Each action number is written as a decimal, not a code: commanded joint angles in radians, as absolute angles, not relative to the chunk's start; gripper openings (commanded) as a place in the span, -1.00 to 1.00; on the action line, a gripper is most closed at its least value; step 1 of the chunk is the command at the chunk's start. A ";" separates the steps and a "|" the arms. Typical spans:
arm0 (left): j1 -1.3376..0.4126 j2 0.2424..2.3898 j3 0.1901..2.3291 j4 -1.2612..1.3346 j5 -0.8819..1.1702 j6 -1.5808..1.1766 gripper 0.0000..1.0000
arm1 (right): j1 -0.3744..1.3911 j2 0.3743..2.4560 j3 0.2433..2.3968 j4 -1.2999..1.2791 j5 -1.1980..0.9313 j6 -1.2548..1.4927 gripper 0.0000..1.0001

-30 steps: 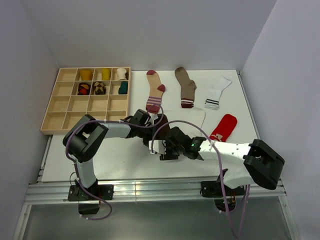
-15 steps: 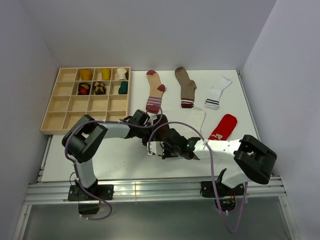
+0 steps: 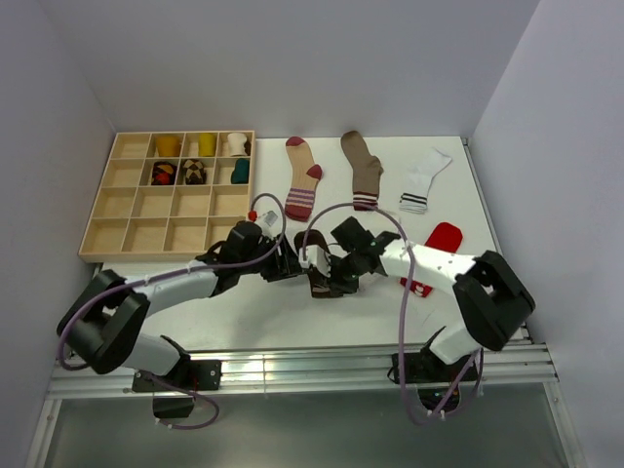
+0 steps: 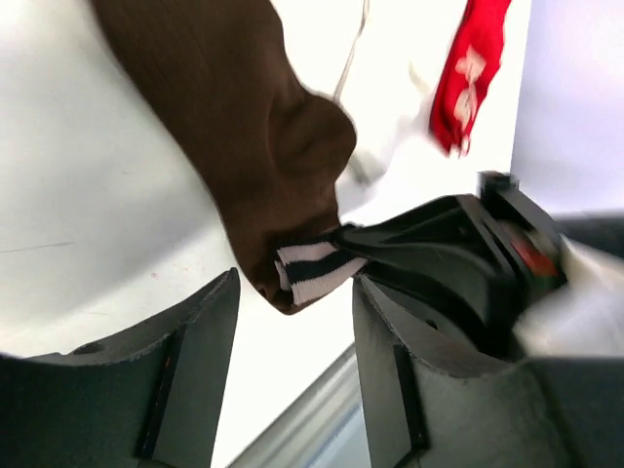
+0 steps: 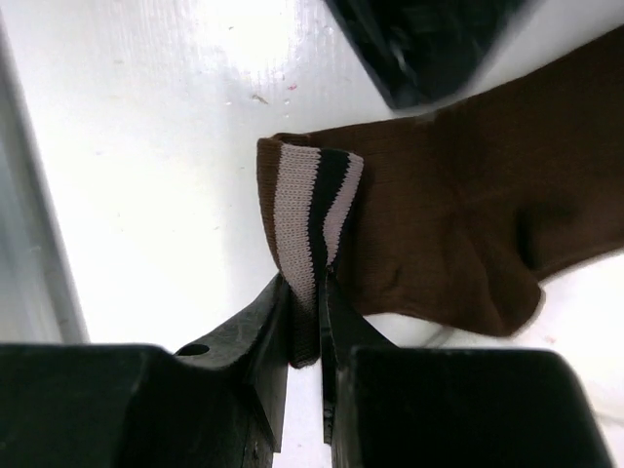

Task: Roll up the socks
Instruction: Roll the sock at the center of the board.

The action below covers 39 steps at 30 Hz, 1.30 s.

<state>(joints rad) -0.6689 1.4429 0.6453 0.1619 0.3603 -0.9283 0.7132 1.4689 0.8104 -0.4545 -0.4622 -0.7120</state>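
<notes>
**Right gripper pinches brown sock's cuff, left gripper open beside it**

The dark brown sock (image 3: 319,283) lies flat on the white table (image 3: 195,312), at the near middle between the two arms. Its striped cuff (image 5: 310,219) is lifted and folded back over the leg.

The right gripper (image 5: 304,300) is closed tight on that cuff, with both fingers pressed onto the fabric and no gap between them. The left wrist view shows the same pinch from the other side, with the cuff (image 4: 310,273) running into the black fingertips.

The left gripper (image 4: 294,302) is open – fingers spread wide, holding nothing. It is raised over the table, with the cuff end beyond the fingertips. It is not clear whether it touches the sock. In the top view the left gripper (image 3: 286,265) is just beside the right gripper (image 3: 324,276).

- **White sock:** a white sock (image 5: 580,312) lies under the toe end of the brown one.
- **Red sock:** a red sock (image 3: 437,242) with white marks lies to the right, partly under the right arm. It also shows in the left wrist view (image 4: 473,68), blurred.
- **Far-edge socks:** three lie flat and apart – a cream sock with red heel (image 3: 304,180), a tan sock (image 3: 364,171) and a white sock with black stripes (image 3: 421,180).
- **Wooden tray:** the wooden tray (image 3: 127,210) sits at the far left, with rolled socks in several of its far compartments.
</notes>
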 commanded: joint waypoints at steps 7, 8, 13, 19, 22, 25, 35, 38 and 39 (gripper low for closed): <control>-0.741 1.279 0.528 0.334 0.023 -0.717 0.17 | 0.580 1.845 1.184 -0.922 -0.778 -0.778 -0.82; -0.768 1.278 0.520 0.354 0.012 -0.692 0.16 | 0.574 1.871 1.201 -0.936 -0.787 -0.770 -0.82; -0.828 1.331 0.476 0.500 0.005 -0.577 0.20 | 0.539 2.012 1.302 -1.014 -0.802 -0.746 -0.81; -0.879 1.469 0.469 0.652 0.020 -0.477 0.39 | 0.511 2.117 1.371 -1.071 -0.805 -0.724 -0.81; -0.890 1.546 0.506 0.667 0.070 -0.456 0.37 | 0.505 2.140 1.379 -1.063 -0.792 -0.709 -0.80; -0.897 1.592 0.519 0.698 0.081 -0.463 0.35 | 0.499 2.152 1.384 -1.065 -0.784 -0.703 -0.80; -0.908 1.678 0.558 0.704 0.150 -0.505 0.15 | 0.489 2.163 1.387 -1.023 -0.741 -0.641 -0.80; -0.911 1.692 0.564 0.686 0.155 -0.521 -0.06 | 0.486 2.158 1.390 -1.006 -0.729 -0.614 -0.79; -0.911 1.692 0.563 0.686 0.161 -0.526 -0.26 | 0.486 2.158 1.390 -1.006 -0.727 -0.614 -0.78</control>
<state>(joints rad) -0.8986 1.6711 0.5346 0.6689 0.1261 -0.5106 0.4900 2.1342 1.3758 -1.0668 -0.8318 -0.6193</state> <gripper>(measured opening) 0.406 0.196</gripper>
